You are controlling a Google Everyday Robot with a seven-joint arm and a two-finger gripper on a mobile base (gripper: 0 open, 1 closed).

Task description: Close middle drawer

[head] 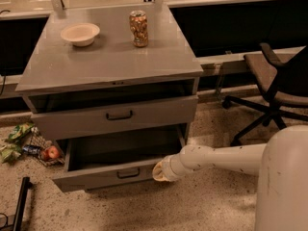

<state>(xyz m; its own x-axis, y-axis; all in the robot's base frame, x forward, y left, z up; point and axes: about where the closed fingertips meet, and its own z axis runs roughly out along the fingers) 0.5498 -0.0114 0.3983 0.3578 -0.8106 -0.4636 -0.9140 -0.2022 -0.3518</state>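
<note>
I am judging this as the push stage. The middle drawer (91,178) is standing pulled well out beneath the upper drawer (154,110), and the next move is calling for a straight inward push on its front. The gripper (161,171) is sitting at that front's right end, apparently touching it. I cannot tell whether it is open or closed.

Bowl (80,33), can (139,29), office chair (275,83)

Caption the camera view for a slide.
Robot's end effector at the right front corner of the pulled-out middle drawer; bowl and can on the grey cabinet top.
</note>
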